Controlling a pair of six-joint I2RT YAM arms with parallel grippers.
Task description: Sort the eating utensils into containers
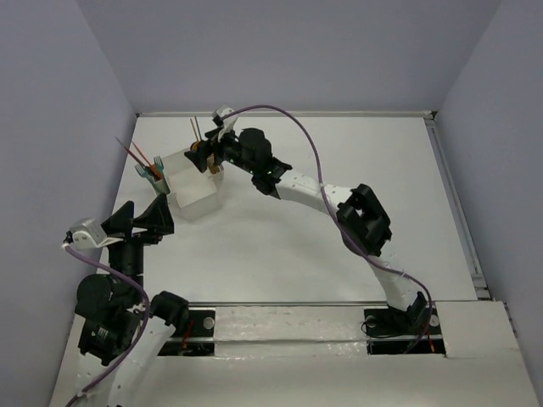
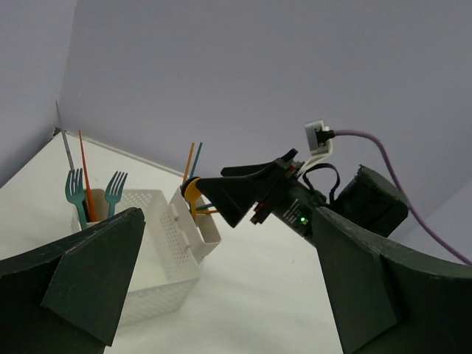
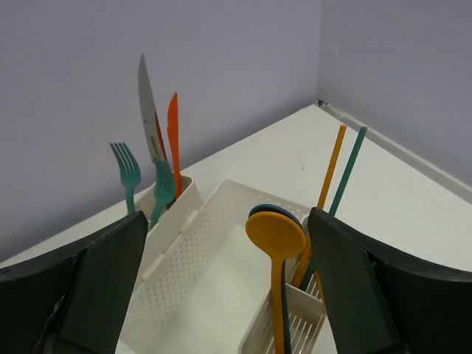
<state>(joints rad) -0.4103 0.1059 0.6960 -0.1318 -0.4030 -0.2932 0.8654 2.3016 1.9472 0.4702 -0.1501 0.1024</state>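
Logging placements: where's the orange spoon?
Right wrist view, centre: orange spoon stands upright in the nearer end compartment of the white box, left of the orange and teal sticks.

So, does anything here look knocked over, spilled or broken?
Nothing stands out. The white container sits upright; forks and knives stand in one end compartment, spoons and sticks in the other, only leaning slightly.

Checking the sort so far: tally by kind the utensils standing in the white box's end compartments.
Teal forks: 2
Knives, one grey, one orange: 2 (a red sliver between them may be a third; cannot tell)
Spoons, one orange, one dark behind it: 2
Sticks, two orange, two teal: 4
Total: 10
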